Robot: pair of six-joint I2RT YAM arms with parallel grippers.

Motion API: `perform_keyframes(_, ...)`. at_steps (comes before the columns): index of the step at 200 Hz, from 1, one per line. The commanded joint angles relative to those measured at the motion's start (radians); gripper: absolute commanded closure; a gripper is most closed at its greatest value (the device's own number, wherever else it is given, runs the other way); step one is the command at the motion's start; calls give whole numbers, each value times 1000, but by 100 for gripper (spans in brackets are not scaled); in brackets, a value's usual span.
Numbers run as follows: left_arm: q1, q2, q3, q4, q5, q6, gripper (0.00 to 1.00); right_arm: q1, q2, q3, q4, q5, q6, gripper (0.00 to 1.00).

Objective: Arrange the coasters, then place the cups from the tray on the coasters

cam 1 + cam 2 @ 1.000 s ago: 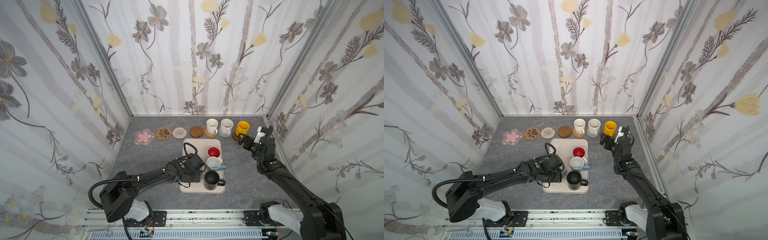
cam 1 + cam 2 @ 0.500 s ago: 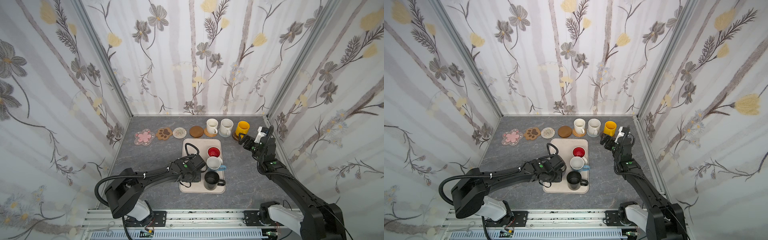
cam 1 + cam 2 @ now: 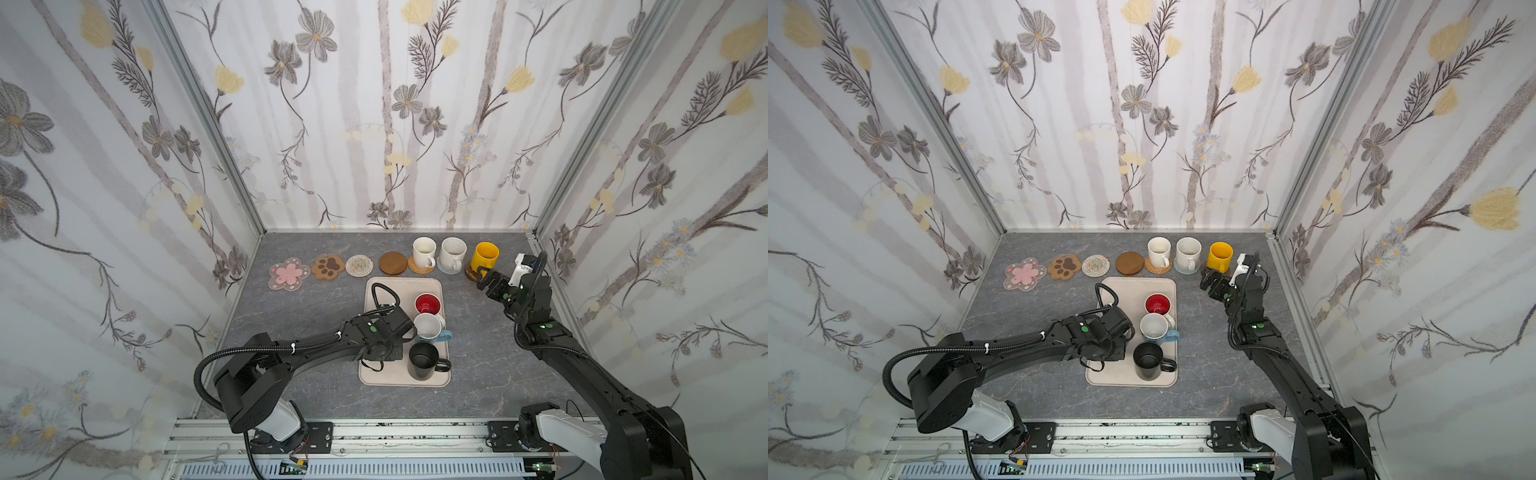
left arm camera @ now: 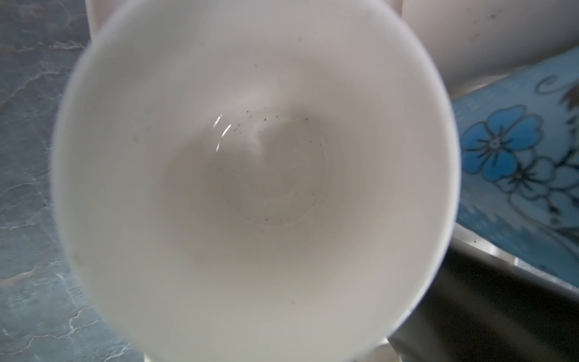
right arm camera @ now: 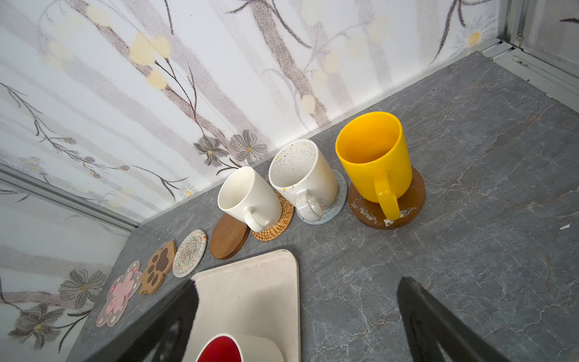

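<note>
Cup (image 4: 250,175), pale inside: fills the left wrist view, just beside light blue mug (image 4: 517,163) and black mug (image 3: 423,360) on tray (image 3: 409,284); lies beneath left gripper (image 3: 397,334), mostly out of sight in both top views. Left jaws: stand together, grip itself unseen. Right gripper (image 5: 297,285): hangs with jaws wide apart near yellow mug (image 5: 372,156) on brown coaster (image 5: 415,205), at the row's right end.
</note>
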Motion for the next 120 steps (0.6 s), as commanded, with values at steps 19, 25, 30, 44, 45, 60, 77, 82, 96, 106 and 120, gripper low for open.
perform_keyframes(19, 21, -31, 8, -3, -23, 23, 100, -1, 7, -1, 45, -11, 5, 0)
perform_keyframes(25, 29, -40, 11, -3, -26, 30, 100, -1, 8, -1, 44, -13, 6, 0)
perform_keyframes(30, 37, -47, 13, -4, -28, 35, 100, 0, 8, -2, 45, -18, 6, 0)
perform_keyframes(44, 58, -70, 25, -7, -30, 54, 100, -1, 9, -4, 51, -34, 5, 0)
perform_keyframes(45, 60, -71, 26, -7, -30, 56, 100, -1, 8, -4, 51, -36, 5, 0)
perform_keyframes(60, 80, -89, 47, -11, -31, 91, 100, -1, 5, -7, 67, -60, -3, 0)
perform_keyframes(77, 101, -98, 81, -21, -41, 132, 100, -1, -8, -17, 87, -82, -7, 0)
perform_keyframes(82, 109, -99, 89, -22, -45, 141, 100, -1, -10, -20, 90, -86, -10, 0)
perform_keyframes(96, 136, -97, 114, -23, -49, 168, 100, 0, -16, -22, 96, -98, -10, 0)
perform_keyframes(106, 155, -86, 136, -22, -58, 191, 100, 0, -17, -24, 101, -110, -11, 0)
perform_keyframes(120, 177, -60, 180, -23, -68, 232, 100, 0, -12, -22, 105, -134, -5, 0)
